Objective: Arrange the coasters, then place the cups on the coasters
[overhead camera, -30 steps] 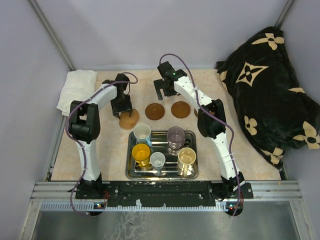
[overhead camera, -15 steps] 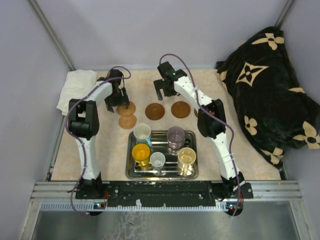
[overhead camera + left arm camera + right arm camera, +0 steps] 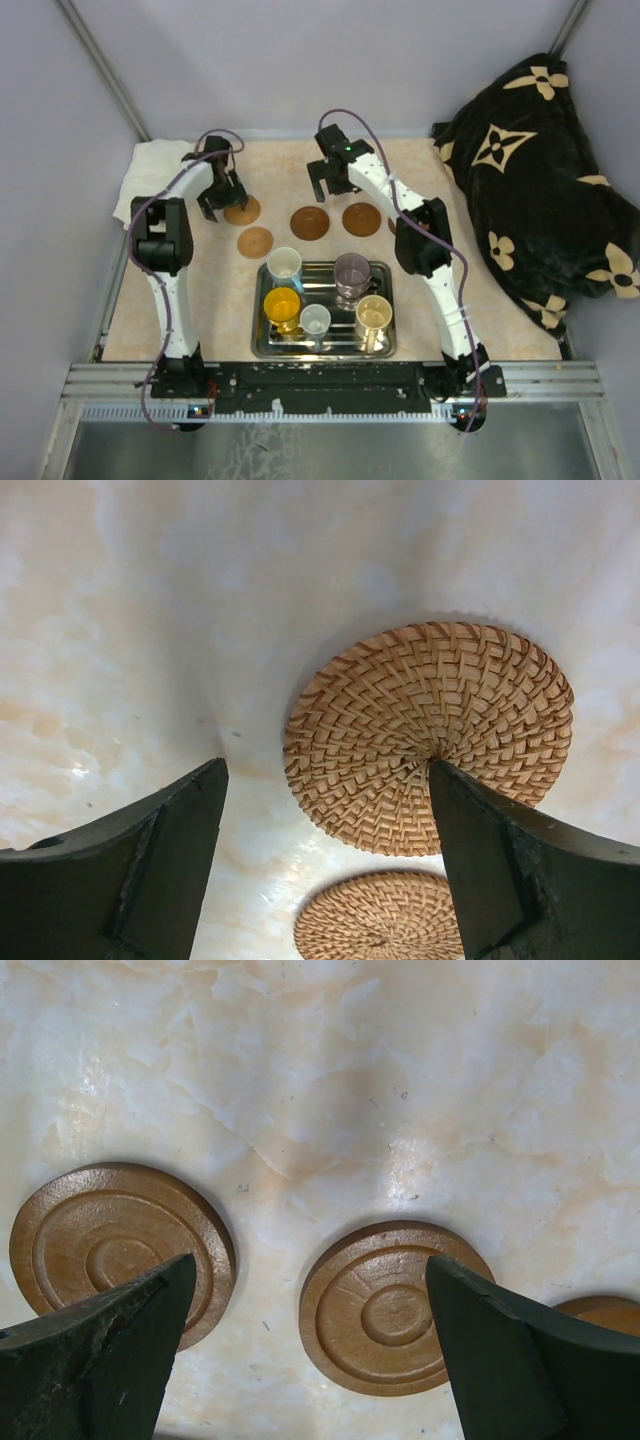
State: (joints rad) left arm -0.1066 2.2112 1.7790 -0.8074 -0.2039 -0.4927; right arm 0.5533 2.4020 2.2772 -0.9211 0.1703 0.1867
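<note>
Legend: the left gripper point(image 3: 222, 192) was shown wide open and empty above a woven coaster point(image 3: 430, 735), the right gripper point(image 3: 322, 185) likewise spread and empty above two wooden coasters point(image 3: 395, 1310), and the five cups point(image 3: 373, 315) were grouped at the tray point(image 3: 300, 352).

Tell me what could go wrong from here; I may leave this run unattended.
The near woven coaster sits close to the far woven coaster, so cups there may bump. In the steel tray, the yellow cup and small grey-white cup stand close together; lifting one could tip the other.
</note>
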